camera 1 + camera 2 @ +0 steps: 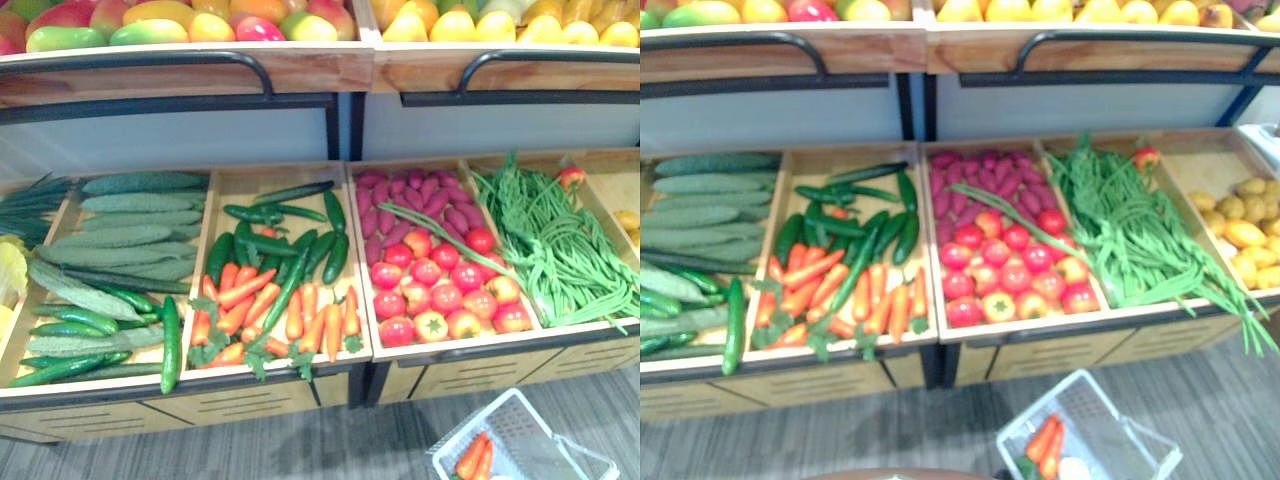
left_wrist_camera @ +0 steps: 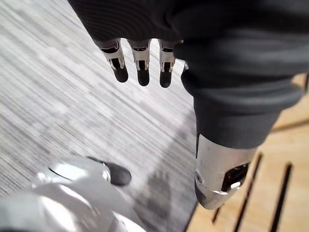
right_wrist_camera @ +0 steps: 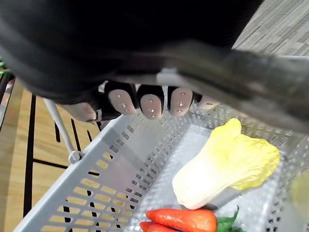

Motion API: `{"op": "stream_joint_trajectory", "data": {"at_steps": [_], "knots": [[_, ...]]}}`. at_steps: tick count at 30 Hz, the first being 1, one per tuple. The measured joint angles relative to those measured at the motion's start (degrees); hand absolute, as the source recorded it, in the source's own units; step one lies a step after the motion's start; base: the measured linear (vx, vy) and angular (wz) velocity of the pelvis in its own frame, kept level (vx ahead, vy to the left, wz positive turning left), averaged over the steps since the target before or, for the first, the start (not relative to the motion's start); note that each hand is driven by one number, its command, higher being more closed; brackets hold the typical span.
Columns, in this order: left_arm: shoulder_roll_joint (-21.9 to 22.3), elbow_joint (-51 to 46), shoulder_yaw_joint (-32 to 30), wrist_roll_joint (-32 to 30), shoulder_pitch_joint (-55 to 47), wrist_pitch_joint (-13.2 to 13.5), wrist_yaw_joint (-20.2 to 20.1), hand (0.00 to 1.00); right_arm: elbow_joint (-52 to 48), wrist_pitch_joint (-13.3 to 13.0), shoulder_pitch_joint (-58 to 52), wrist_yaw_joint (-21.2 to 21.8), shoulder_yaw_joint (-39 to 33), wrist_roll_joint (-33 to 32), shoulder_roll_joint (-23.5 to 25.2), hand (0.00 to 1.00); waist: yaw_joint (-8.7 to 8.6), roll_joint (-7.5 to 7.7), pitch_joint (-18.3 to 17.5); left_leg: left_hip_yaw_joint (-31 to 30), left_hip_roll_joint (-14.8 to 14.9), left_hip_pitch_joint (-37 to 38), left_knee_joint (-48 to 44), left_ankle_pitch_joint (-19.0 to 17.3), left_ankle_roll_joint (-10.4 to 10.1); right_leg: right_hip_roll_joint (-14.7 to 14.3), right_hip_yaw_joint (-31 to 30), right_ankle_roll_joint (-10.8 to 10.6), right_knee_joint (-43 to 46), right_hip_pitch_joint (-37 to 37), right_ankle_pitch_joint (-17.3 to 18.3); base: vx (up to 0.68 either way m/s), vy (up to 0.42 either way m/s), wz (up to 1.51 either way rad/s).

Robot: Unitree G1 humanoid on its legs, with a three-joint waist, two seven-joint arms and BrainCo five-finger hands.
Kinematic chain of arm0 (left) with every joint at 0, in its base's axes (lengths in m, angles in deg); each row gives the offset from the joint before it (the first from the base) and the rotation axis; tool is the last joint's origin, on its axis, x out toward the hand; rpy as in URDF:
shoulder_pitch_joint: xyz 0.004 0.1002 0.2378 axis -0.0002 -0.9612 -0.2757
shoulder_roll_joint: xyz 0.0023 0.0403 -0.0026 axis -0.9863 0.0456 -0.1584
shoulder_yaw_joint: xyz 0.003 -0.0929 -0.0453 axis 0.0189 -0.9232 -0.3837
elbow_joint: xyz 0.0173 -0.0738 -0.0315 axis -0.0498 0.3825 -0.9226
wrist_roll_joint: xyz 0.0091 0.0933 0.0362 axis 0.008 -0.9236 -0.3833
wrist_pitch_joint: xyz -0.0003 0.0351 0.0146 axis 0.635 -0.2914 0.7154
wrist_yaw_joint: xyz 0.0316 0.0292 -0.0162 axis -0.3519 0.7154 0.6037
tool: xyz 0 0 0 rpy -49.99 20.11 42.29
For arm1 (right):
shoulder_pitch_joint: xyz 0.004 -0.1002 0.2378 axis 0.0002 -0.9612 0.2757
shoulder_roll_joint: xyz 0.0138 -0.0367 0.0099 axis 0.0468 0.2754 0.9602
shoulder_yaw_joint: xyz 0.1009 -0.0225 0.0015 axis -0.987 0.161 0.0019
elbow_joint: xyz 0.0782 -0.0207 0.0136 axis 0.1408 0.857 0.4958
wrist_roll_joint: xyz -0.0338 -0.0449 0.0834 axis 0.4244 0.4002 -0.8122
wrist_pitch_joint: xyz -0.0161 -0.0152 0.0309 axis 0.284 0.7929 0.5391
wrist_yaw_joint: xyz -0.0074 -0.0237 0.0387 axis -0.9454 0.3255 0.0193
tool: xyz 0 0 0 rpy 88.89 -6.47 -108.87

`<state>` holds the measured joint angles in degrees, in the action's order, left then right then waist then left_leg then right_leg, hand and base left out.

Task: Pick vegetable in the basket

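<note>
Carrots (image 3: pixel 181 220) and cabbage (image 3: pixel 227 164) in basket (image 3: pixel 96 188)

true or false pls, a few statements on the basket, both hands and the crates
1. The white basket holds carrots and a napa cabbage. True.
2. The right hand is over the basket. True.
3. The left hand grips a cucumber. False: it hangs over the floor, fingers straight, holding nothing.
4. The tomatoes fill the leftmost crate. False: that crate holds cucumbers; the tomatoes share a crate with purple sweet potatoes.
</note>
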<state>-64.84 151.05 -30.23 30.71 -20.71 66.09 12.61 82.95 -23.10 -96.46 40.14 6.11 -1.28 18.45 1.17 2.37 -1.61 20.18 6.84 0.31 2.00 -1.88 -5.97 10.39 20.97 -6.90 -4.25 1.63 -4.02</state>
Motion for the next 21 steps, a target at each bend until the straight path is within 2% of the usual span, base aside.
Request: {"op": "stream_joint_trajectory", "data": {"at_steps": [4,10,14,16,17,18,19,20,21], "knots": [[-1.1,0.6,5.8,0.6,0.3,0.1,-1.2,0.00,0.4,-0.3,1.4,0.1,3.5,0.5,0.2,1.00,-1.08,-0.49,0.2,0.3,0.0,0.2,0.0,-0.2,-0.2,0.0,-0.7,0.0,-0.2,0.1,0.0,-0.02,-0.016,-0.08],[-3.0,1.8,11.6,-0.2,0.4,0.3,-0.9,0.00,1.4,-0.1,2.6,1.1,6.2,0.7,-0.4,1.00,-1.16,-0.32,0.7,2.1,0.3,1.3,-0.7,-1.4,-0.6,-0.5,-3.0,-0.1,-0.6,0.0,-0.1,-0.01,-0.021,-0.20],[-4.0,1.7,13.6,-0.2,1.2,0.6,-0.8,0.00,1.4,-0.2,3.7,1.4,6.8,0.6,-0.7,1.00,-1.11,-0.18,3.2,2.6,1.2,0.7,-6.9,-5.5,-0.2,-0.3,-5.5,0.0,1.4,0.1,0.2,0.01,0.008,-0.28],[-4.5,1.7,15.1,-0.2,2.0,0.5,-0.8,0.00,1.3,-0.3,4.4,1.4,6.8,0.4,-0.7,1.00,-1.58,-0.05,5.3,2.6,1.9,0.5,-10.9,-8.1,0.0,0.3,-6.1,-0.3,5.7,1.0,2.3,-0.02,0.047,-0.16],[-5.1,1.7,16.1,-0.3,2.2,0.5,-0.8,0.00,1.0,-0.4,4.5,1.4,6.8,0.3,-0.7,1.00,-2.17,0.17,5.9,2.5,2.4,-0.7,-13.8,-9.9,0.3,1.1,-6.7,-0.5,10.4,3.1,3.8,-0.06,0.086,-0.14],[-5.4,2.1,17.1,-1.4,3.1,0.5,-0.8,0.00,-0.3,-0.7,4.6,1.5,7.0,-0.6,-0.4,1.00,-2.60,-0.08,6.6,2.9,3.4,-1.5,-16.0,-11.1,0.6,1.1,-8.2,-0.4,16.1,6.4,3.8,-0.06,0.098,-0.22],[-5.7,2.1,17.9,-1.8,3.2,0.4,-0.8,0.00,-1.1,-0.9,4.6,1.5,7.1,-1.4,0.0,1.00,-2.73,0.00,7.2,3.4,3.8,-1.6,-16.6,-11.5,0.7,1.1,-9.2,0.0,18.8,7.8,3.5,-0.07,0.141,-0.52],[-6.4,2.2,18.9,-2.3,3.7,0.3,-0.8,0.00,-2.8,-1.3,4.5,1.5,7.2,-1.9,0.8,1.00,-2.67,0.34,8.0,5.5,4.5,-1.0,-17.7,-12.0,0.8,0.4,-11.2,1.4,22.1,10.4,1.8,-0.06,0.133,-0.84],[-6.6,2.1,19.4,-2.7,4.0,0.0,-0.8,0.00,-4.4,-1.4,4.5,1.5,8.7,-1.9,1.4,1.00,-2.76,0.30,8.4,7.7,6.3,-1.3,-19.0,-12.9,0.9,-1.1,-12.4,1.4,22.2,12.1,-2.0,-0.11,0.165,-1.30]]}}
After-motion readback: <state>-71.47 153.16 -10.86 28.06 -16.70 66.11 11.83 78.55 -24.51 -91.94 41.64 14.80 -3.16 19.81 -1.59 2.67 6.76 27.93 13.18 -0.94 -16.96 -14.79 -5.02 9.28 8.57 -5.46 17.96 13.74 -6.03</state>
